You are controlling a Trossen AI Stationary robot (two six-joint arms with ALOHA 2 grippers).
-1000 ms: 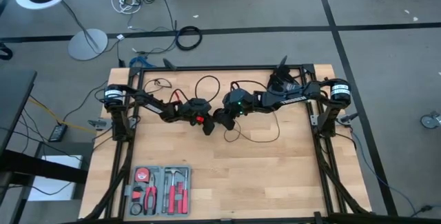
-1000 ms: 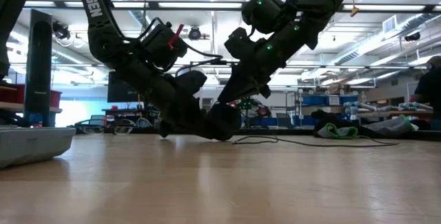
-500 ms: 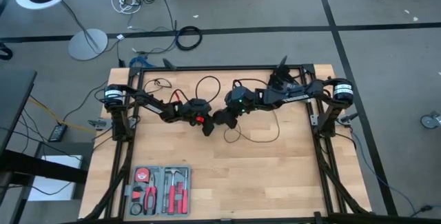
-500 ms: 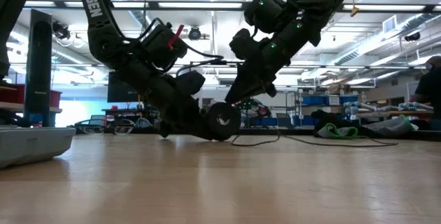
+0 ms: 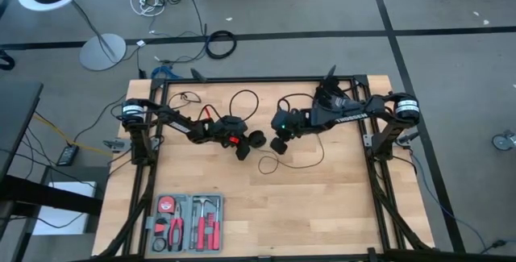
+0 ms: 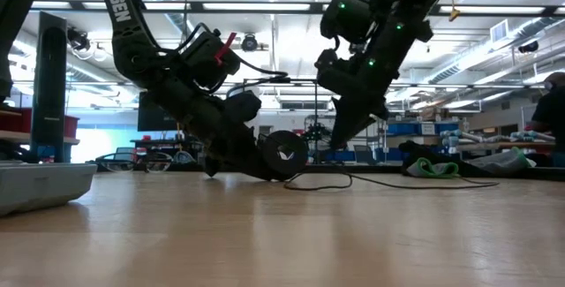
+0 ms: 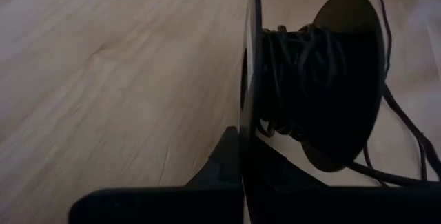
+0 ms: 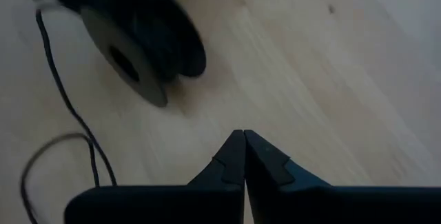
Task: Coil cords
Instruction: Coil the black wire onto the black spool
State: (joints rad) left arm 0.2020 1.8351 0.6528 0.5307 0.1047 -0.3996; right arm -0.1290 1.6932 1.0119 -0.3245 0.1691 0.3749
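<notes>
My left gripper sits just left of the table's centre, pinched tight on one thin flange of the spool, which stands on edge with its rim on the wood. My right gripper hangs just off the spool's 3 o'clock side, a little above the table, its fingers pressed together on nothing.

The risk I see is the winding slackening. The cord is wrapped unevenly around the core, strands crossing and bulging, and nothing pins the free end; if I tilt or jolt the spool, turns could slide off over the flange. The loose length runs away toward 4 o'clock in an open loop on the table, and my left arm's own cable arches above the table at 12 o'clock near the far edge. If my right gripper comes down blind it could snag a loop and drag it into a knot, or tug cord back off the core. My hold is on a thin edge only, so a hard pull could also twist the spool out of it.

The spool is matte black, two flat round discs on a narrow core. The cord is very thin, black, limp and springy-looking. The table is pale, smooth wood with faint grain.
</notes>
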